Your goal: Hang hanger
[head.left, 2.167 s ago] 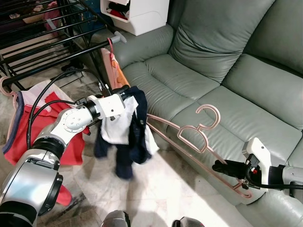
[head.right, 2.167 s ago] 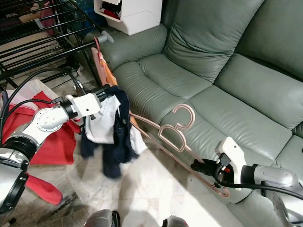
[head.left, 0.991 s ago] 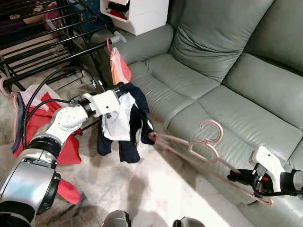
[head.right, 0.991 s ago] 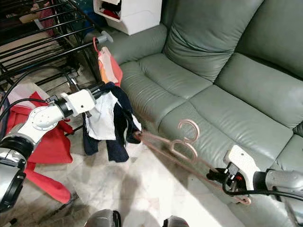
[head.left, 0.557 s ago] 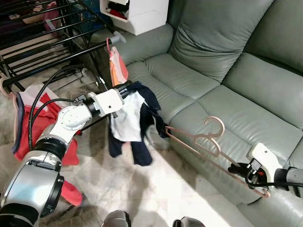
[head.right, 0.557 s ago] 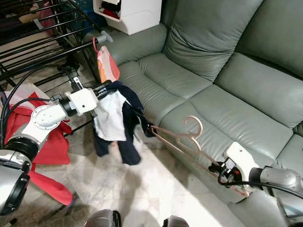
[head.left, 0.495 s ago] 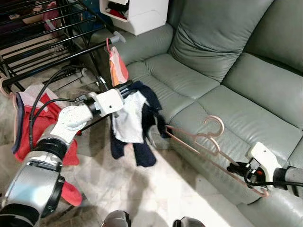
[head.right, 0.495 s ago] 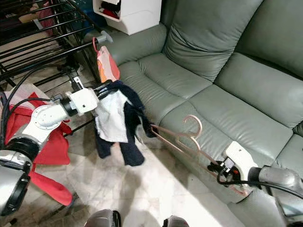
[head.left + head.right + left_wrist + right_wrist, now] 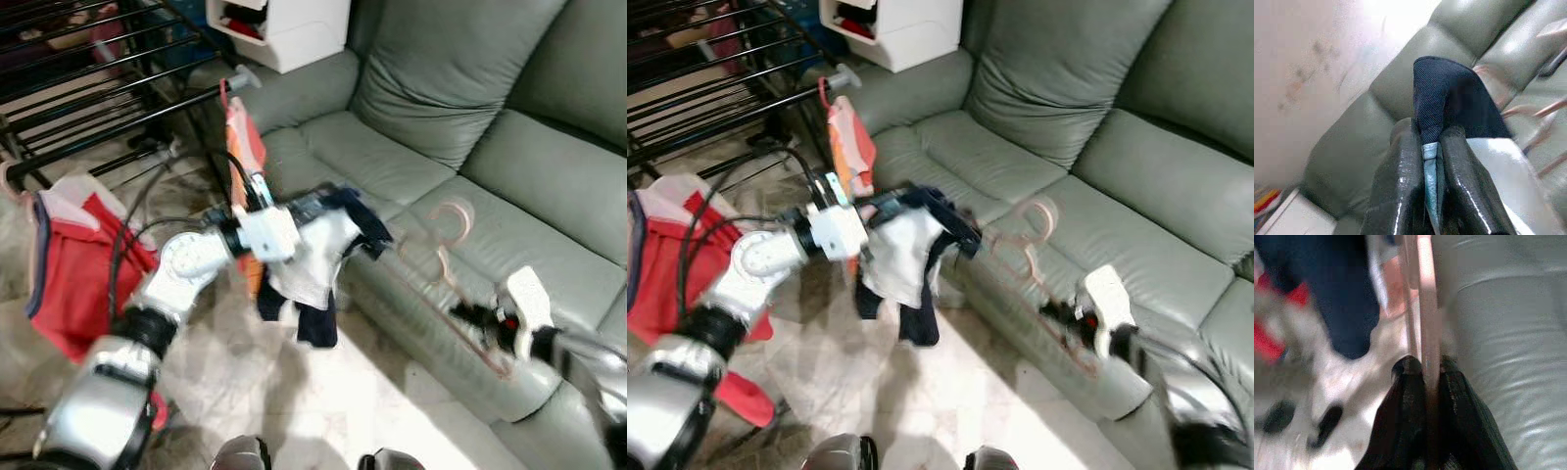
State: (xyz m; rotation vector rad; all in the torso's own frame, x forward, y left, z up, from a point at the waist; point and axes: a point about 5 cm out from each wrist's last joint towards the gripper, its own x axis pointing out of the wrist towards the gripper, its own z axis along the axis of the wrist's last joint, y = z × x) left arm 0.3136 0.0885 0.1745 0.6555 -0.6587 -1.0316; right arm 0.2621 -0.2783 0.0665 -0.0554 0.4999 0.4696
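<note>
My left gripper (image 9: 312, 202) is shut on the collar edge of a navy and white garment (image 9: 315, 262), which hangs in front of the sofa's seat edge. The left wrist view has the fingers (image 9: 1400, 171) pinching the navy fabric (image 9: 1449, 93). To the right, my right gripper (image 9: 470, 315) is shut on the upper bar of a pink hanger (image 9: 443, 257), whose hook (image 9: 1036, 217) points up over the seat. In the right wrist view the bar (image 9: 1427, 308) runs out from between the black fingers (image 9: 1459, 396). The garment's right edge nearly reaches the hanger's tip.
A grey-green leather sofa (image 9: 441, 88) spans the right. A black drying rack (image 9: 88, 78) stands at the back left, with an orange cloth (image 9: 245, 147) on its end. A red garment (image 9: 69, 264) hangs at left. A white cabinet (image 9: 284, 29) is behind. Pale floor lies below.
My left arm has swung the garment right, toward the hanger. My right gripper has carried the hanger left and down, closer to the garment. Both are blurred by motion.
</note>
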